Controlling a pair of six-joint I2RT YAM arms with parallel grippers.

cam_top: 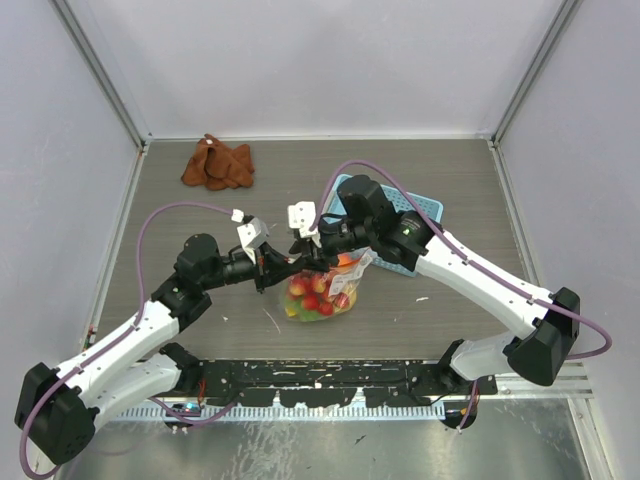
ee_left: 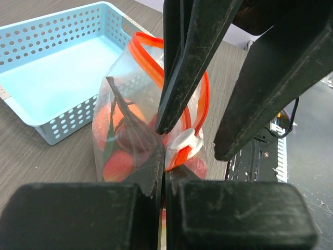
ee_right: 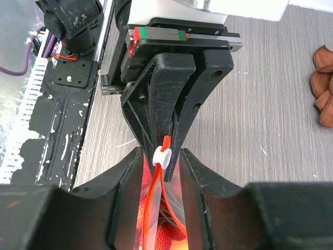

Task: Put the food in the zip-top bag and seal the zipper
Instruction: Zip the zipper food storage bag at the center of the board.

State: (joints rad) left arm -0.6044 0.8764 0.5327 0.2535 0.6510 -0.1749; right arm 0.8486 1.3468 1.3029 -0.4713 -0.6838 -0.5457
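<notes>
Left gripper [ee_right: 157,141] reads fully closed on both wrist cameras, its fingers pinching the end of the zipper [ee_left: 143,52] at the top edge of the zip-top bag [cam_top: 322,292]. Right gripper [ee_right: 160,156] I log as slightly parted, straddling the same orange-red strip from the opposite side with the white slider [ee_left: 186,140] in the gap; I cannot tell whether either pad touches it. Bag is held upright between the two grippers at mid-table [cam_top: 200,220], the food [cam_top: 310,300], red, yellow and green pieces, bunched inside its lower half, light-blue basket [ee_left: 67,120] just beside it.
</notes>
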